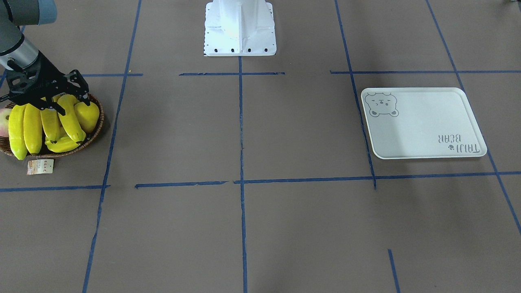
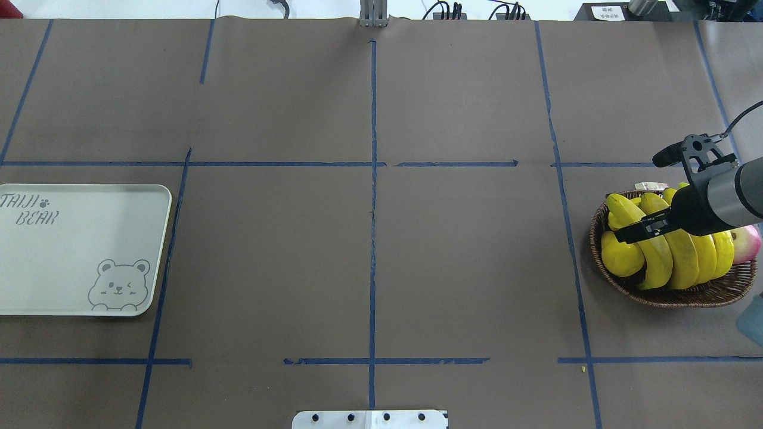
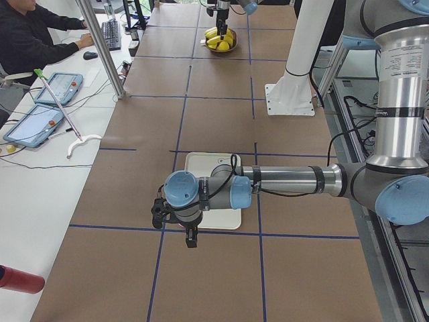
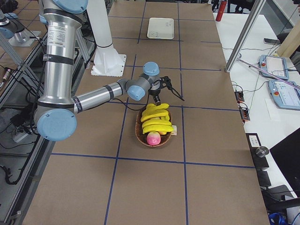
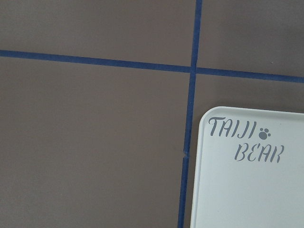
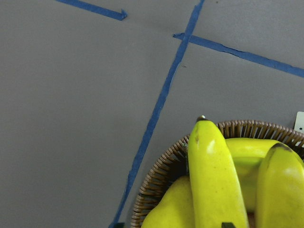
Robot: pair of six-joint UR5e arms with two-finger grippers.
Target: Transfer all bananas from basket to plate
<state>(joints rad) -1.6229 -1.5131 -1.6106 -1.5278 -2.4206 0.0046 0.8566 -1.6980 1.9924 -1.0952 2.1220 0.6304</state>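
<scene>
From the front-facing view, the right tool [image 1: 73, 103] hangs low over the wicker basket [image 1: 91, 138] at the bench [image 1: 244, 236] edge, its fingers spread. Four bananas [image 1: 32, 128] lie side by side in the basket, with a yellow pear-shaped fruit [image 1: 87, 115] beside them and a pinkish fruit [image 1: 3, 122] at the far side. A paper tag [image 1: 40, 166] lies just outside the rim. The white bear-print plate [image 1: 423, 122] sits well apart, across the bench, bare. The robot's white base [image 1: 240, 28] stands between them at the top.

From overhead, the same tool reaches in from the right edge, over the bananas nearest the pear-shaped fruit.

From the exterior left view, the near arm holds the left tool [image 3: 191, 240] just past the plate's near edge, above the bench. Whether its fingers are spread or pressed together cannot be told. A person [image 3: 27, 33] sits at a side desk.

The left wrist view shows only a plate corner with its lettering.

The right wrist view shows one banana's dark-tipped end between two fingertips set wide apart.
</scene>
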